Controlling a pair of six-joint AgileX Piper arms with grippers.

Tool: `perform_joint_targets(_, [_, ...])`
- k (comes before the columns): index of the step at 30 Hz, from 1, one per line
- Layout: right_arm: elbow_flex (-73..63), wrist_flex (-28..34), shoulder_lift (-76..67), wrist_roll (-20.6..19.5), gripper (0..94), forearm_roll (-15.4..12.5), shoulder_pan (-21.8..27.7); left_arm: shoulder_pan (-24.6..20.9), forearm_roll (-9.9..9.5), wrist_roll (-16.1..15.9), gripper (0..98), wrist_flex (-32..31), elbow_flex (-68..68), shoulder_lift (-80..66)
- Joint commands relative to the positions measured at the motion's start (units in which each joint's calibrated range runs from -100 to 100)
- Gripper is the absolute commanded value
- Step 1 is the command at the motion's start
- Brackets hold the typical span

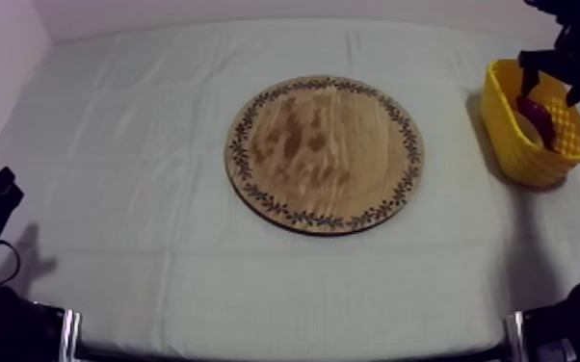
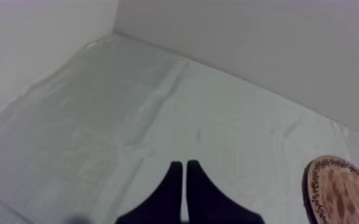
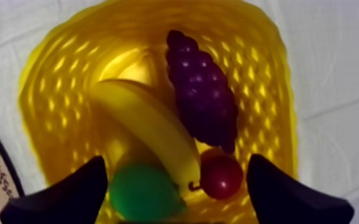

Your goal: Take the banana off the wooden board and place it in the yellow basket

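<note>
Plainly the banana (image 3: 149,128) lies in the yellow basket (image 3: 50,83) beside the grapes (image 3: 203,95), my right tool (image 3: 176,173) spread apart above it, so lift straight up, clear of the rim, left tool (image 2: 185,170) pressed together.

From above, the yellow basket (image 1: 525,154) and the right gripper (image 1: 556,82) hide most fruit inside it; the left wrist view cuts off the wooden board (image 2: 343,190).
</note>
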Motion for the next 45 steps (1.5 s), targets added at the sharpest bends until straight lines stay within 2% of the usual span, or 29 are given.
perform_joint_targets(1, [2.1,-1.3,-5.1,0.2,68.1,-0.1,0.2,0.0,-0.02,0.0,0.1,0.0,0.0,0.0])
perform_joint_targets(6, [9.3,-5.6,-16.0,0.4,64.7,-0.5,1.3,0.0,-0.02,0.0,0.1,0.0,0.0,0.0])
perform_joint_targets(13, [24.4,-15.6,-33.7,0.3,59.4,0.1,1.8,0.0,-0.02,0.0,0.1,0.0,0.0,0.0])
perform_joint_targets(18, [35.4,-21.5,-45.5,2.5,42.2,-1.2,2.4,0.0,-0.02,0.0,0.1,0.0,0.0,0.0])
perform_joint_targets(22, [43.7,-23.4,-55.4,6.1,35.2,-3.7,2.5,0.0,-0.02,0.0,0.1,0.0,0.0,0.0])
perform_joint_targets(28, [55.8,-28.6,-72.0,11.5,17.4,-8.0,3.0,0.0,-0.02,0.0,0.1,0.0,0.0,0.0])
perform_joint_targets(33, [63.6,-29.4,-83.6,16.4,4.0,-11.6,3.2,0.0,-0.02,0.0,0.1,0.0,0.0,0.0])
perform_joint_targets(40, [73.1,-30.7,-94.9,22.7,0.6,-18.8,5.3,0.0,-0.02,0.0,0.1,0.0,0.0,0.0])
perform_joint_targets(42, [75.3,-32.0,-96.7,22.4,0.5,-19.6,5.4,0.0,-0.02,0.0,0.1,0.0,0.0,0.0])
perform_joint_targets(45, [76.9,-32.6,-99.5,20.1,0.4,-19.1,4.2,0.0,-0.02,0.0,0.1,0.0,0.0,0.0])
